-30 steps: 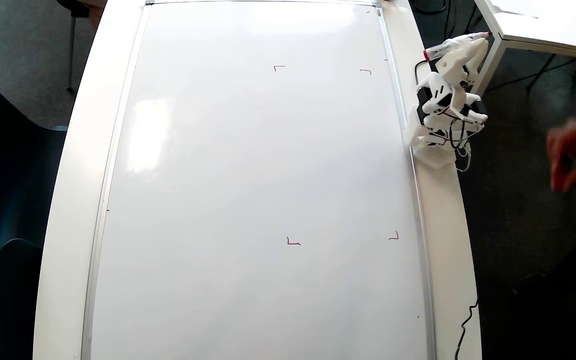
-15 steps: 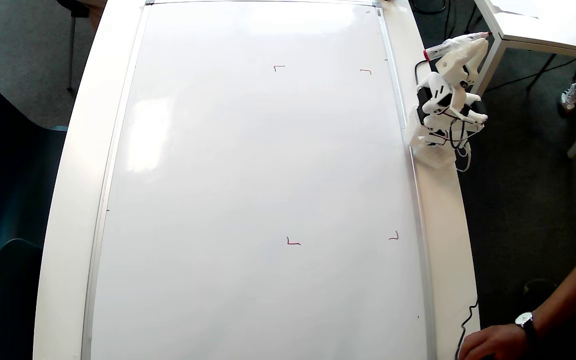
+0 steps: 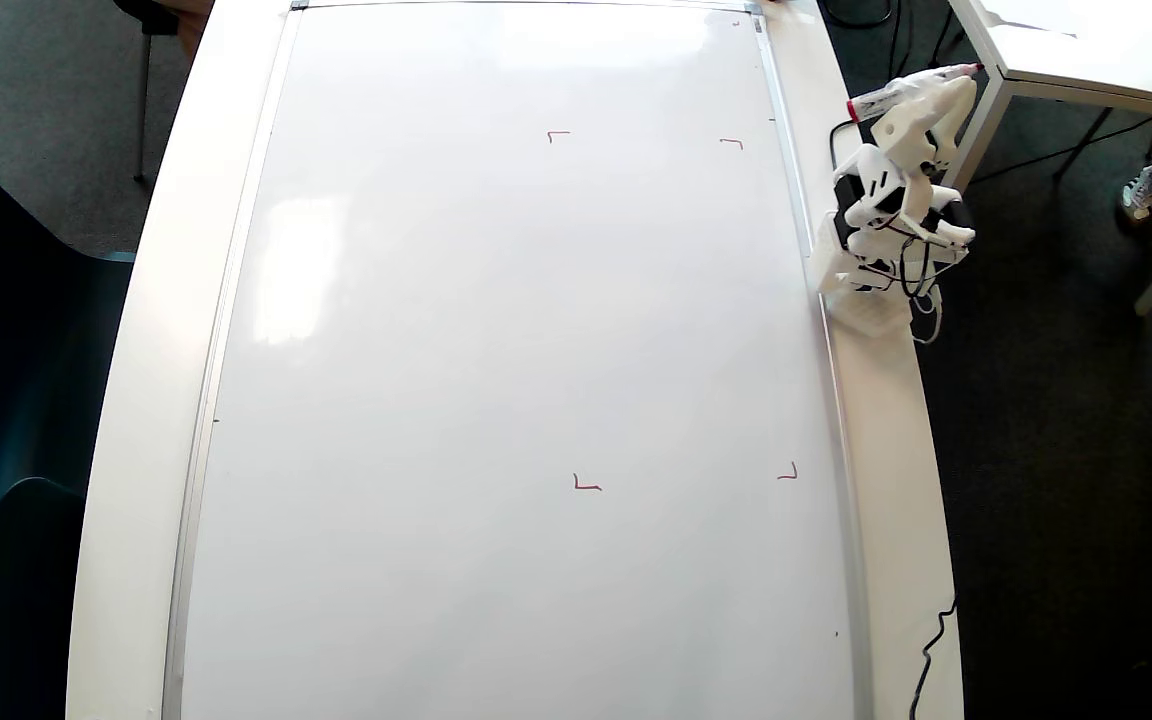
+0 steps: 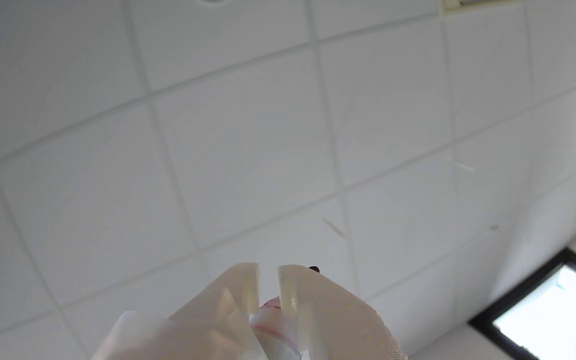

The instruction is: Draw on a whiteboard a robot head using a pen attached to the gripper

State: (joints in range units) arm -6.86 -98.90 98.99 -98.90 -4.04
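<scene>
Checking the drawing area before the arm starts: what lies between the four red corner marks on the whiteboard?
Nothing: in the overhead view the whiteboard is bare between the corner marks, with no robot head drawn yet.

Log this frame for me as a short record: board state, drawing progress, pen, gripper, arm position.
board: whiteboard lies flat on the white table, glossy
marks: four small red corner marks only
drawing: no robot head yet
pen: pen off the board, past its right edge in the overhead view
gripper: gripper with jaws closed around the pen, pointing toward the ceiling in the wrist view
arm: folded at its base beside the board
</scene>
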